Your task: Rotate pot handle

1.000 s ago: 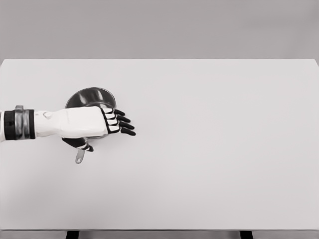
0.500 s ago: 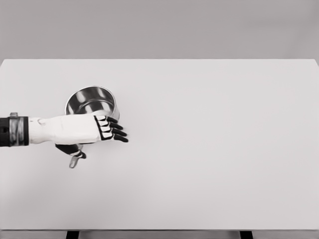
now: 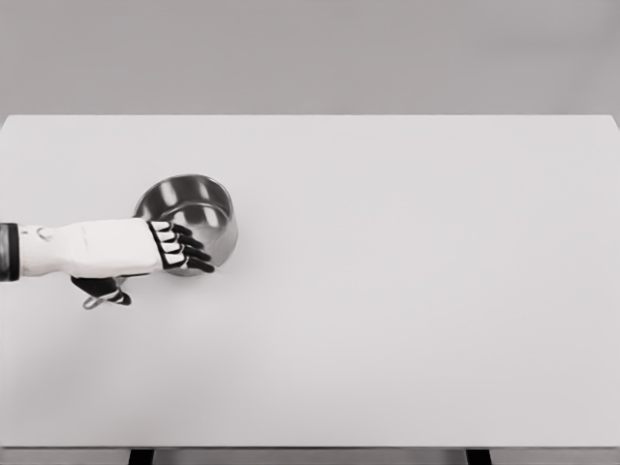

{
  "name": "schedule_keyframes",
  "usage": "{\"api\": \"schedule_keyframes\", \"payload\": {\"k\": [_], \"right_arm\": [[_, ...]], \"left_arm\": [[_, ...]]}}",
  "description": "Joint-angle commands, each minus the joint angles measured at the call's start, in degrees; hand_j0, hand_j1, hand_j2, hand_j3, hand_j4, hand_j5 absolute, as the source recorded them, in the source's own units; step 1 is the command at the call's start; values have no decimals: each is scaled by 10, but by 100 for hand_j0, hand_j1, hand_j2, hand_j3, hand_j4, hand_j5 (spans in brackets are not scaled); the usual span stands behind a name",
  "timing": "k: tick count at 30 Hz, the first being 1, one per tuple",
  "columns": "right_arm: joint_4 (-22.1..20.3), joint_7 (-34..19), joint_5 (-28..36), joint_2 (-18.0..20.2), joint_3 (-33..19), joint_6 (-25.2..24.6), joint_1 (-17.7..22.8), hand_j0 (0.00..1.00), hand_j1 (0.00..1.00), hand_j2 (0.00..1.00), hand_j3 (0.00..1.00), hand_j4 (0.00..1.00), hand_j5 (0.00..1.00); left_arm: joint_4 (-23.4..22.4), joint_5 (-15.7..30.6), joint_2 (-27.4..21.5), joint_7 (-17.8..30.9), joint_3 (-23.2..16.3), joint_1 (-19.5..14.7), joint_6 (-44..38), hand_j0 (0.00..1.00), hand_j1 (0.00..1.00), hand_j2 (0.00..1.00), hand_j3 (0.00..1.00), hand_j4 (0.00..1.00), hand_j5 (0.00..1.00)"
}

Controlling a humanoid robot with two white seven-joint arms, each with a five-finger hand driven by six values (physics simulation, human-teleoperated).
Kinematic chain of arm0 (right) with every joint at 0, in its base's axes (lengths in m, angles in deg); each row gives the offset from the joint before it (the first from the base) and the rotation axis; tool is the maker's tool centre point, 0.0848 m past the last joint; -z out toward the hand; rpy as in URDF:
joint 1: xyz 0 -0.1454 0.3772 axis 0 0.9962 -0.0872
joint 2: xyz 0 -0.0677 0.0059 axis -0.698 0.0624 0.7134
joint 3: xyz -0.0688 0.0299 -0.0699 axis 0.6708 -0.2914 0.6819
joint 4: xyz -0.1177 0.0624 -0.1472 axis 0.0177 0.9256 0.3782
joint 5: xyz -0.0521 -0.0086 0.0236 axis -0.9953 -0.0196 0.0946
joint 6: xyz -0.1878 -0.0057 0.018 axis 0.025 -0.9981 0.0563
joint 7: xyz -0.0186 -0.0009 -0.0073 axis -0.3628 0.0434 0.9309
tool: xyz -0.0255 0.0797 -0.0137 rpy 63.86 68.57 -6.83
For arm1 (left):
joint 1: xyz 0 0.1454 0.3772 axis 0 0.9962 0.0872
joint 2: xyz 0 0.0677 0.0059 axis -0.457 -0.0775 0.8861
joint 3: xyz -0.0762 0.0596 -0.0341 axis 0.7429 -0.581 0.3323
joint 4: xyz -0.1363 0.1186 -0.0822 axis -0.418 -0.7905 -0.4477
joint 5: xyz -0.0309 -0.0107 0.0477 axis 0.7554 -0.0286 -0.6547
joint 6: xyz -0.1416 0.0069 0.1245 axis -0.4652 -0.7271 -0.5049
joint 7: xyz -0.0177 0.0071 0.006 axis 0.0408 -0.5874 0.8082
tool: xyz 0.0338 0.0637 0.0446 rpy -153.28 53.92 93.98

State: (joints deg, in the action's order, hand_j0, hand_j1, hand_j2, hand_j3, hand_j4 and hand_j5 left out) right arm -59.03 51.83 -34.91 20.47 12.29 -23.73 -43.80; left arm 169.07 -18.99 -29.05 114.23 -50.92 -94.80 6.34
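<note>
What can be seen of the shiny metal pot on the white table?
The shiny round metal pot stands upright and empty on the white table, left of centre. Its thin handle points toward the lower left, mostly hidden under the white left hand, whose dark fingers overlap the pot's near wall.

**A White Table Against a Grey Wall**

A broad white table [image 3: 407,320] fills most of the view — its top is smooth and matte, evenly lit, with barely any shadow. Behind its far edge stands a plain grey wall [image 3: 310,53], flat and featureless. At the bottom edge, two dark table legs [image 3: 141,456] show beneath the near rim.
</note>
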Motion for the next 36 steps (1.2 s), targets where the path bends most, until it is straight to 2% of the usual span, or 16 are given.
{"api": "schedule_keyframes", "payload": {"k": [1,10,13,23,26,30,36], "right_arm": [[0,0,0,0,0,0,0,100,100,100,100,100,100],[0,0,0,0,0,0,0,100,100,100,100,100,100],[0,0,0,0,0,0,0,100,100,100,100,100,100],[0,0,0,0,0,0,0,100,100,100,100,100,100],[0,0,0,0,0,0,0,100,100,100,100,100,100],[0,0,0,0,0,0,0,100,100,100,100,100,100],[0,0,0,0,0,0,0,100,100,100,100,100,100]], "left_arm": [[-9,3,-3,0,2,0,-1,100,100,100,100,100,100],[-71,5,-6,-1,5,-2,-1,100,100,100,100,100,100],[-76,2,-6,2,6,-4,-1,100,100,100,100,100,100],[-152,-1,-3,0,22,-7,-1,100,100,100,100,100,100],[-174,-20,-1,-3,37,-7,-1,100,100,100,100,100,100],[-201,-31,9,-3,38,-12,-1,100,100,100,100,100,100],[-237,-66,47,-3,38,-24,-1,100,100,100,100,100,100]]}}
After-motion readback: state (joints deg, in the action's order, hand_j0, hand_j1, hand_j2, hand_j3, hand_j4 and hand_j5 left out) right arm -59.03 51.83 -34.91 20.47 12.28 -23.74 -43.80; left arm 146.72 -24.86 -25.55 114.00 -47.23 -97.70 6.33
